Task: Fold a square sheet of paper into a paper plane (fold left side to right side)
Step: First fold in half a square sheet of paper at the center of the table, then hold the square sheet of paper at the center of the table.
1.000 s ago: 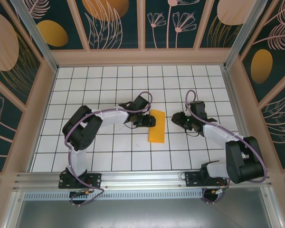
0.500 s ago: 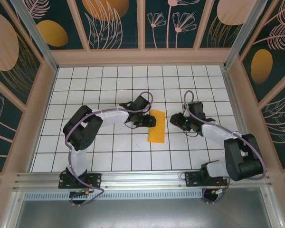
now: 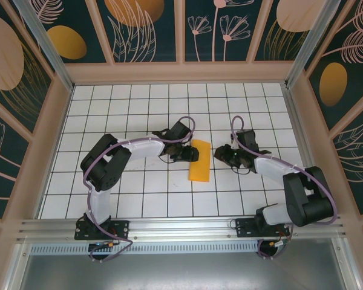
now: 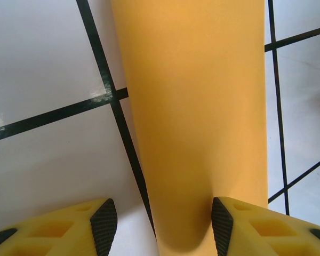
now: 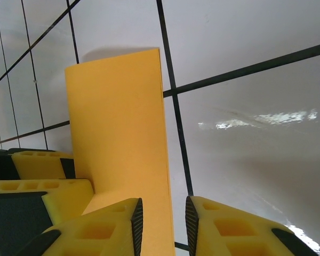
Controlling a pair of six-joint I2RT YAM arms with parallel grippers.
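Observation:
The square sheet of paper [image 3: 201, 166] lies flat on the grid table as a narrow bright orange rectangle, folded in half. My left gripper [image 3: 192, 154] rests at its upper left edge. In the left wrist view the paper [image 4: 197, 106] runs up from between the open jaws of that gripper [image 4: 163, 226], and the right pad [image 4: 222, 226] sits on the orange surface. My right gripper [image 3: 218, 152] is just right of the sheet. In the right wrist view its jaws [image 5: 162, 226] stand narrowly apart over the right edge of the paper [image 5: 117, 122]. Nothing is pinched.
The white grid table [image 3: 139, 103] is boxed in by patterned walls with wooden posts [image 3: 54, 121]. The left gripper's yellow fingers [image 5: 42, 181] show beside the paper in the right wrist view, close to my right gripper.
My right gripper has slid left toward the paper's right edge and its jaws have narrowed a little. The left gripper and the paper have stayed put.

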